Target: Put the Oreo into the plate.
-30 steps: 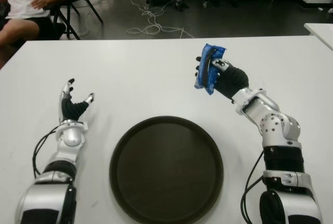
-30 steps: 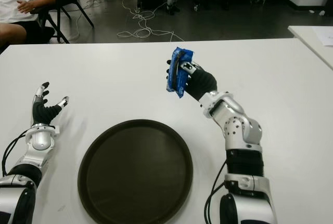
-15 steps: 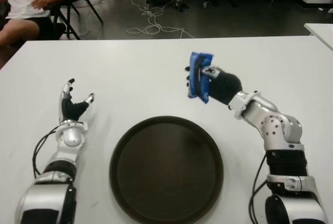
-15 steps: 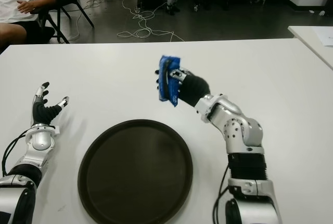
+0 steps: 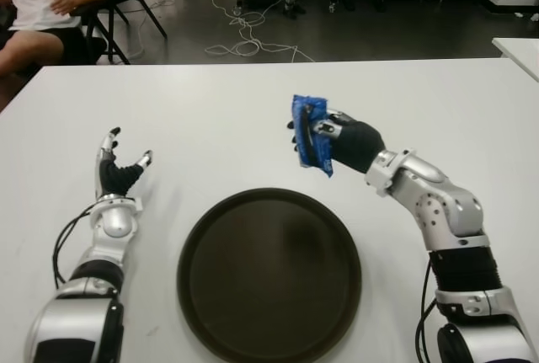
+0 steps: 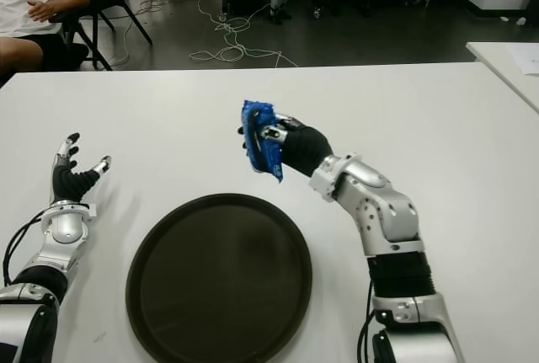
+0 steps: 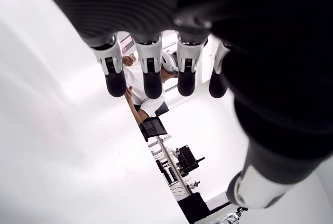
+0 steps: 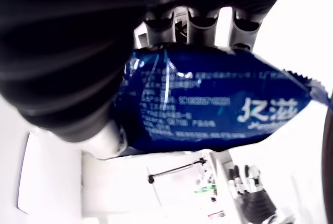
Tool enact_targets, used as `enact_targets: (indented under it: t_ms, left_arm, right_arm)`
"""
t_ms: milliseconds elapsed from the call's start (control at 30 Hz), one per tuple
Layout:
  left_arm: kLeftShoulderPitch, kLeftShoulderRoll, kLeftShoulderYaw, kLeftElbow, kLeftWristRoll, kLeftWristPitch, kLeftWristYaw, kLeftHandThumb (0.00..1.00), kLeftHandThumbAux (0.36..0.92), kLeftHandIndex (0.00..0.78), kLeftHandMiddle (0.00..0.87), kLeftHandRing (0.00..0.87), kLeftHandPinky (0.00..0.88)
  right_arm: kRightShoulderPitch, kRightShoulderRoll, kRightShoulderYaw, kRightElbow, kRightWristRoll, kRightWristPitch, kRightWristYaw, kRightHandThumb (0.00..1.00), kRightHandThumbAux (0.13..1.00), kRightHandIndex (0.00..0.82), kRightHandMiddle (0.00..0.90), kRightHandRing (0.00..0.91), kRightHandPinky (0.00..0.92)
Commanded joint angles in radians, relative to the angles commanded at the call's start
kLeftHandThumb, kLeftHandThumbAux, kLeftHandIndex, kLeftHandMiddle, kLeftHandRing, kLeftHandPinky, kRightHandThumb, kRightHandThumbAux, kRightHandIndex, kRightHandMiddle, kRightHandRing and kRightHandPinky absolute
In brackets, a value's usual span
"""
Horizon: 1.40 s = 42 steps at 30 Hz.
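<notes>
The right hand (image 5: 345, 140) has its fingers (image 8: 200, 25) curled tight around a blue Oreo packet (image 5: 309, 134), held in the air at the centre of the frame, above the white counter (image 5: 219, 119) and just beyond the far rim of the dark round plate (image 5: 269, 274). The packet stands nearly upright, its long axis running top to bottom and tilted slightly. At the left of the frame, the left hand (image 5: 118, 169) shows its fingers (image 7: 151, 76) spread, holding nothing. A seated person (image 5: 42, 1) occupies the upper left corner.
</notes>
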Motion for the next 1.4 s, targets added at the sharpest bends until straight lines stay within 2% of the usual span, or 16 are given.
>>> enact_targets:
  t_ms: [233, 400, 867, 1200, 1400]
  left_arm:
    - [0.001, 0.0, 0.002, -0.002, -0.005, -0.005, -0.006, 0.0, 0.749, 0.067, 0.093, 0.063, 0.04]
    - [0.002, -0.001, 0.004, -0.002, -0.007, -0.013, -0.007, 0.0, 0.745, 0.073, 0.098, 0.07, 0.043]
    - [0.001, -0.002, -0.001, -0.005, 0.002, -0.013, 0.005, 0.0, 0.74, 0.067, 0.098, 0.071, 0.044]
    - [-0.001, 0.0, -0.001, -0.002, 0.002, -0.01, 0.001, 0.0, 0.757, 0.07, 0.099, 0.069, 0.034]
    - [0.0, 0.0, -0.002, -0.002, 0.003, -0.007, 0.001, 0.0, 0.739, 0.067, 0.091, 0.065, 0.042]
  right_arm:
    - [0.014, 0.0, 0.025, -0.017, -0.04, -0.013, -0.012, 0.716, 0.714, 0.441, 0.828, 0.824, 0.817]
    - [0.03, -0.012, 0.074, -0.027, -0.111, -0.086, -0.005, 0.713, 0.714, 0.441, 0.816, 0.814, 0.809]
    - [0.051, -0.021, 0.136, -0.03, -0.185, -0.205, 0.052, 0.711, 0.715, 0.442, 0.806, 0.81, 0.807]
    - [0.051, -0.035, 0.17, -0.039, -0.223, -0.233, 0.07, 0.708, 0.716, 0.441, 0.808, 0.812, 0.801]
    - [0.057, -0.031, 0.177, -0.047, -0.228, -0.248, 0.077, 0.708, 0.716, 0.441, 0.808, 0.814, 0.808]
